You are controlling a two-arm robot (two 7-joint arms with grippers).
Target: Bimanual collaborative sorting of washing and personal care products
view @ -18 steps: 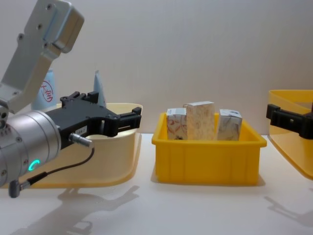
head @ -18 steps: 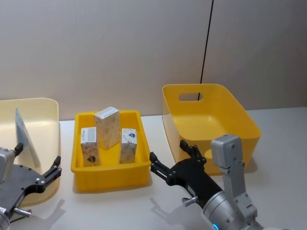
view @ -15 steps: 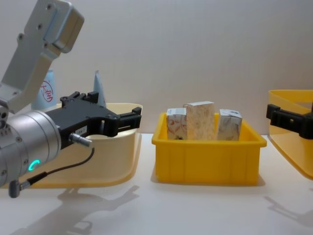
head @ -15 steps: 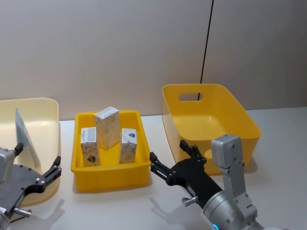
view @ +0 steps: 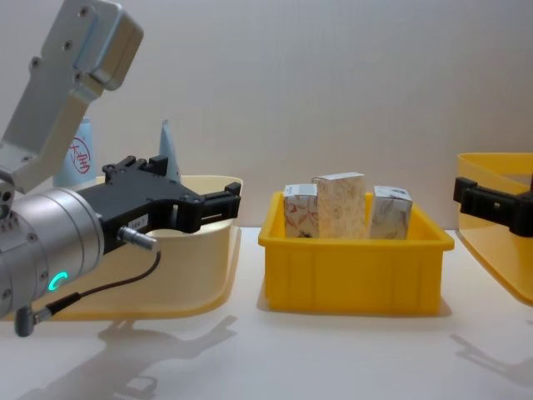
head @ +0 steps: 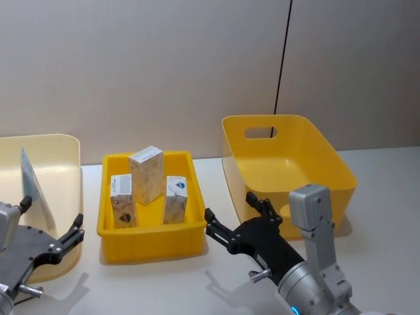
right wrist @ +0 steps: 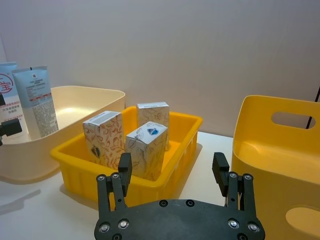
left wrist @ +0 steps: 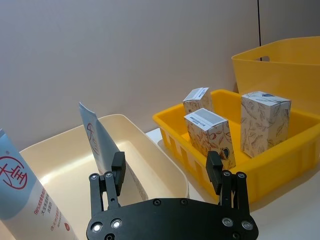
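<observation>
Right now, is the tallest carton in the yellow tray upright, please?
Upright: the tallest carton stands on end in the yellow tray, its top well above the rim.

The head view looks from high up, forward and down, on the surface (head: 157, 282) with the yellow tray (head: 150, 241) in the middle. The chest view is lower and looks level across, seeing this tray from its side. The left wrist view looks closely over the left end effector (left wrist: 166, 162), the right wrist view over the right end effector (right wrist: 172, 161); both face the same tray.
</observation>
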